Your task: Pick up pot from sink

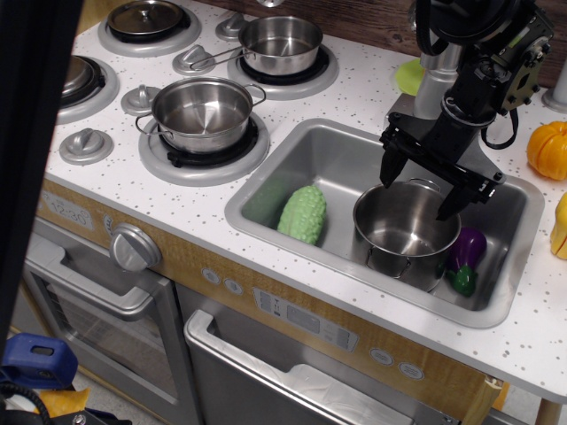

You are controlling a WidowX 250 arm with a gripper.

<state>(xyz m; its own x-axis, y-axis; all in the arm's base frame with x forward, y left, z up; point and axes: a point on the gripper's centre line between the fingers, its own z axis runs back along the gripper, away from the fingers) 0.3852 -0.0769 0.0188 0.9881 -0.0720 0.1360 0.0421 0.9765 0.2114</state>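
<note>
The pot (403,228) is a shiny, deep steel pot standing upright in the right half of the sink (266,202), a silver-grey basin set in the white speckled counter. My gripper (418,190) is black and hangs open just above the pot's far rim. One fingertip (389,175) is over the rim's back left and the other (446,209) is over its right side. It holds nothing. The arm hides part of the pot's far rim.
A green bumpy vegetable (303,213) lies in the sink left of the pot, and a purple eggplant (467,257) lies at the pot's right. A shallower steel pot (202,113) and a long-handled saucepan (279,44) sit on burners. The faucet (434,87) stands behind my gripper. An orange pumpkin (549,149) is at the right.
</note>
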